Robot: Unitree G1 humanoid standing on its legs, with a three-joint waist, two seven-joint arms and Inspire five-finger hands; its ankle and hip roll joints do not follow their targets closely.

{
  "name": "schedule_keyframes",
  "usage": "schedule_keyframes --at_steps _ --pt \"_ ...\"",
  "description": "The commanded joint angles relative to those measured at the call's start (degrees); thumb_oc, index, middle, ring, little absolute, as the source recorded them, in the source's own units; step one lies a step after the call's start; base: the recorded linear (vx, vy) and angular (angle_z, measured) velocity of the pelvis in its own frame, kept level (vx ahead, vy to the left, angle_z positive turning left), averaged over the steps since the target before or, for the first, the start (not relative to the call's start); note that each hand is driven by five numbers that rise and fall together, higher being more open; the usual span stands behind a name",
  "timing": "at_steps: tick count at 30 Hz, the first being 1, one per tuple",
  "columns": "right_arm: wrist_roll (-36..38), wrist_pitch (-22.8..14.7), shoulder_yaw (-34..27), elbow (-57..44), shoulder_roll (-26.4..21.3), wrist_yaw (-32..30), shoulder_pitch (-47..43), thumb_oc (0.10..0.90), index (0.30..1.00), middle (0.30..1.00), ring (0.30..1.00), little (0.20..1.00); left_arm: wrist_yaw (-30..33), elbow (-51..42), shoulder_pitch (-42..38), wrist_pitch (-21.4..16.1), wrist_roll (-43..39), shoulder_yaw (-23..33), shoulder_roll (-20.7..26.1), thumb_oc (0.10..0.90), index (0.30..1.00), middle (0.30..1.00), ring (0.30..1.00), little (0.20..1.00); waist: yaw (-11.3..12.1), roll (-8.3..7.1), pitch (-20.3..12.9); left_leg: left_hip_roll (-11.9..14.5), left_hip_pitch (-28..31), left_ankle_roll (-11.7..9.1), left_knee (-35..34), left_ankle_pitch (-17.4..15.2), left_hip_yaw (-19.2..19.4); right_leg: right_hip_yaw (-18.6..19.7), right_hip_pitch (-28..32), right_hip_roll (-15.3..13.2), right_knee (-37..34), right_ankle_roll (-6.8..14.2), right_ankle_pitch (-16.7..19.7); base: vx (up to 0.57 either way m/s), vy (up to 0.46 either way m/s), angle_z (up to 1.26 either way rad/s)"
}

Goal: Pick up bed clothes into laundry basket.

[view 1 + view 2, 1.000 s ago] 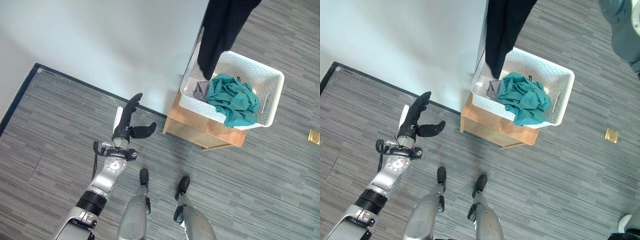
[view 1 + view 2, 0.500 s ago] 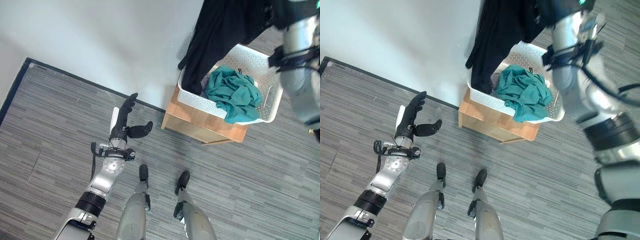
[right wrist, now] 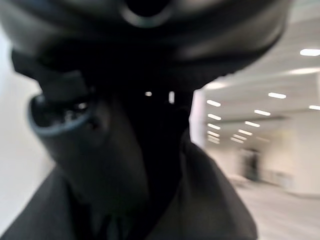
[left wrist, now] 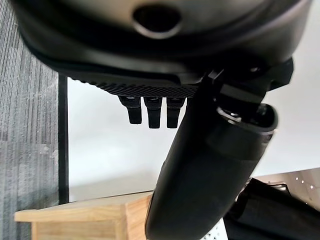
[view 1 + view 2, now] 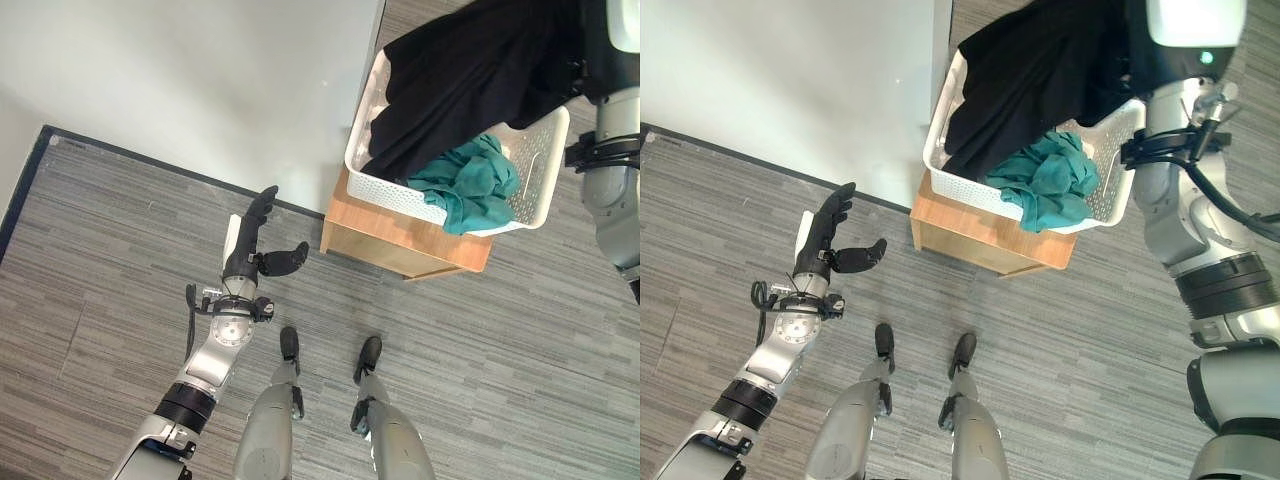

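Black garment [image 5: 1040,70], which hung upright above the basket a second ago, now drapes across the white laundry basket [image 5: 1105,190] in the upper right, over the teal cloth [image 5: 1050,185]. We judge the drop nearly done. Right hand [image 3: 100,150] sits buried in dark cloth; it still grips the garment. Left hand [image 5: 830,240], lower left, stays open-fingered, idle.

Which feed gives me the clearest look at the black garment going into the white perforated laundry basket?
The right eye view: the black garment drapes across the white perforated laundry basket there. The left eye view shows much the same. The right wrist view shows dark cloth up close; the left wrist view catches a dark corner.
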Motion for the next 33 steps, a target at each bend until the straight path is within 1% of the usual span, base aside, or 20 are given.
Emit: schedule_keyframes --at_steps 1,2,3,4,5,7,10,15,16,17,18,23,25,26,28,33 --pt "1.86 0.31 -4.12 -5.04 -8.53 -4.22 -11.59 0.4 0.3 0.3 0.3 0.3 1.96 -2.97 -6.12 -4.06 1.42 -4.64 -1.05 0.8 0.9 0.9 0.9 0.9 -0.28 5.33 0.44 2.93 2.63 -6.19 -6.95 0.66 2.43 -1.56 7.91 -1.77 3.6 7.35 -16.05 0.0 0.012 -0.16" --pt "2.4 0.16 -5.09 -4.8 -6.6 -4.16 -9.13 0.4 0.3 0.3 0.3 0.3 2.48 -2.31 -7.07 -3.89 1.31 -4.67 -1.63 0.8 0.9 0.9 0.9 0.9 -0.65 5.35 0.92 2.78 2.17 -5.92 -6.95 0.54 2.33 -0.68 7.27 -1.66 3.28 7.46 -15.71 0.0 0.012 -0.19" --pt "2.38 0.17 -5.23 -4.85 -6.6 -4.15 -8.98 0.4 0.3 0.3 0.3 0.3 2.49 -2.3 -7.07 -3.9 1.31 -4.72 -1.61 0.8 0.9 0.9 0.9 0.9 -0.59 5.32 0.89 2.78 2.15 -5.92 -6.95 0.54 2.34 -0.67 7.24 -1.66 3.28 7.46 -15.7 0.01 0.015 -0.23" --pt "2.06 0.2 -5.98 -4.48 -5.44 -3.89 -7.12 0.4 0.3 0.3 0.3 0.3 2.89 -2.06 -7.85 -3.75 1.44 -4.7 -1.88 0.8 0.9 0.9 0.9 0.9 -0.79 5.49 1.46 2.66 1.52 -5.88 -6.95 0.7 2.37 -0.43 6.58 -1.62 3.11 7.51 -15.46 0.0 0.005 -0.2" --pt "2.01 0.2 -6.25 -4.59 -5.43 -3.86 -6.85 0.4 0.3 0.3 0.3 0.3 2.9 -2.04 -7.86 -3.76 1.45 -4.79 -1.84 0.8 0.9 0.9 0.9 0.9 -0.71 5.42 1.41 2.64 1.49 -5.88 -6.95 0.7 2.37 -0.43 6.53 -1.64 3.13 7.52 -15.48 -0.01 0.003 -0.19" --pt "1.15 0.6 -5.83 -3.68 -4.71 -3.3 -6.36 0.4 0.3 0.3 0.3 0.3 3.15 -1.41 -9.34 -3.53 1.71 -5.06 -2.16 0.8 0.9 0.9 0.9 0.9 -0.55 5.32 2.51 2.72 0.2 -5.88 -6.95 1.3 2.31 -0.53 5.39 -1.58 2.92 7.51 -14.82 -0.04 -0.012 -0.13" --pt "0.47 0.82 -4.7 -2.18 -4.07 -2.83 -6.85 0.4 0.3 0.3 0.3 0.3 3.6 -0.52 -10.68 -3.32 2.14 -5.31 -2.22 0.8 0.9 0.9 0.9 0.9 -0.44 4.78 3.47 2.88 -1.19 -6.32 -6.95 1.47 2.05 -0.95 4.47 -1.46 2.47 7.7 -14.62 -0.02 -0.021 -0.08" --pt "0.25 1.26 -0.99 1.24 -3.78 -2.88 -11.13 0.4 0.3 0.3 0.3 0.3 3.83 0.68 -11.37 -3.45 1.93 -5.39 -2.07 0.8 0.9 0.9 0.9 0.9 0.38 3.96 3.47 3.19 -4.0 -6.81 -6.95 1.98 1.25 -1.44 2.49 -0.97 1.62 7.93 -13.77 -0.01 -0.017 0.05" --pt "0.32 1.37 1.15 2.57 -4.23 -2.99 -14.51 0.4 0.3 0.3 0.3 0.3 3.86 0.95 -11.26 -3.75 1.65 -5.46 -1.87 0.8 0.9 0.9 0.9 0.9 1.15 3.43 3.47 3.33 -5.14 -7.14 -6.95 2.21 0.97 -1.59 1.88 -0.84 0.93 8.09 -13.33 0.0 -0.013 0.04" --pt "0.41 1.31 1.62 2.83 -4.21 -3.05 -15.03 0.4 0.3 0.3 0.3 0.3 3.86 0.97 -11.32 -3.76 1.64 -5.33 -1.95 0.8 0.9 0.9 0.9 0.9 1.05 3.52 3.47 3.34 -5.23 -7.14 -6.95 2.23 0.97 -1.58 1.81 -0.82 0.9 8.08 -13.3 0.0 0.0 0.0" --pt "0.83 1.31 4.75 4.41 -5.03 -3.18 -19.54 0.4 0.3 0.3 0.3 0.3 3.87 1.21 -11.39 -4.04 1.06 -5.24 -1.71 0.8 0.9 0.9 0.9 0.9 1.65 3.1 3.47 3.49 -6.1 -7.45 -6.95 2.45 0.72 -1.88 1.4 -0.67 0.38 8.27 -13.06 0.0 0.0 0.0" --pt "1.76 1.16 11.87 7.46 -6.06 -3.73 -29.63 0.4 0.3 0.3 0.3 0.3 3.48 1.65 -11.2 -4.69 -0.16 -5.68 -1.76 0.8 0.9 0.9 0.9 0.9 3.29 2.35 3.47 3.63 -6.81 -7.9 -6.95 2.54 0.07 -2.65 1.63 -0.41 0.29 8.53 -13.21 0.01 -0.002 0.07" --pt "1.87 1.11 12.92 7.69 -6.46 -4.17 -31.28 0.4 0.3 0.3 0.3 0.3 3.55 1.65 -11.22 -4.92 -0.62 -5.84 -1.75 0.8 0.9 0.9 0.9 0.9 3.85 2.14 3.47 3.58 -6.76 -7.91 -6.95 2.44 -0.29 -3.04 2.08 -0.35 0.29 8.53 -13.32 0.02 -0.01 0.08" --pt "1.96 1.07 13.3 7.86 -6.43 -4.21 -31.65 0.4 0.3 0.3 0.3 0.3 3.55 1.66 -11.25 -4.93 -0.63 -5.78 -1.85 0.8 0.9 0.9 0.9 0.9 3.76 2.25 3.47 3.58 -6.78 -7.91 -6.95 2.43 -0.31 -3.07 2.08 -0.35 0.29 8.53 -13.34 0.02 -0.019 0.13" --pt "2.42 0.92 14.3 7.81 -6.75 -4.21 -32.82 0.4 0.3 0.3 0.3 0.3 3.9 1.88 -11.66 -5.03 -0.92 -5.86 -1.55 0.8 0.9 0.9 0.9 0.9 4.19 1.86 3.47 3.64 -7.0 -7.99 -6.95 2.47 -0.6 -3.69 2.35 -0.25 0.53 8.43 -13.51 0.01 -0.028 0.08" --pt "2.14 0.79 13.42 6.99 -5.61 -3.8 -30.78 0.4 0.3 0.3 0.3 0.3 4.72 2.05 -12.94 -4.95 -0.86 -5.95 -1.72 0.8 0.9 0.9 0.9 0.9 4.34 1.64 3.47 3.88 -8.34 -8.2 -6.95 2.65 -1.01 -4.58 1.12 -0.03 1.5 8.28 -13.88 -0.01 -0.016 0.15"
